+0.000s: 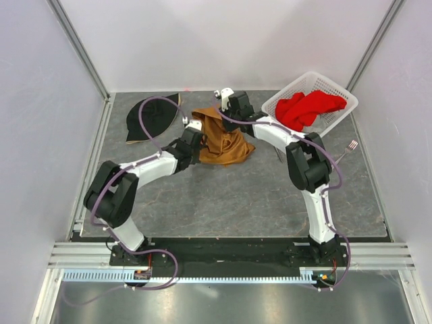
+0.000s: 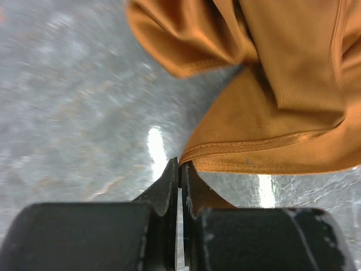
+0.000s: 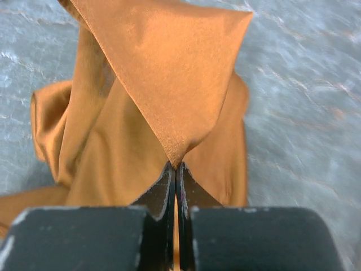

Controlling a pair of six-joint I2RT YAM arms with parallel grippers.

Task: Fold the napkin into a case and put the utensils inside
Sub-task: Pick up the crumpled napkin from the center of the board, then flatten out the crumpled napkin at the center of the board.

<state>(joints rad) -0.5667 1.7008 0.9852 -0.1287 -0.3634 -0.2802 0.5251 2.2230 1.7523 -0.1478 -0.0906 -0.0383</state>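
Observation:
The shiny orange-brown napkin (image 1: pixel 221 140) lies bunched up on the grey table, its top edge lifted. My left gripper (image 1: pixel 195 128) is at the napkin's left side. In the left wrist view the left gripper (image 2: pixel 180 165) is shut on the hemmed edge of the napkin (image 2: pixel 271 113). My right gripper (image 1: pixel 221 111) is at the far end of the cloth. In the right wrist view the right gripper (image 3: pixel 176 166) pinches a pointed corner of the napkin (image 3: pixel 163 84). A silver fork (image 1: pixel 349 147) lies at the right. A thin grey metal piece (image 1: pixel 278 154) shows partly under the right forearm.
A black hat (image 1: pixel 152 116) lies at the back left, close to the left gripper. A white basket (image 1: pixel 335 86) with a red cloth (image 1: pixel 309 108) in it stands at the back right. Metal rails edge the table on both sides.

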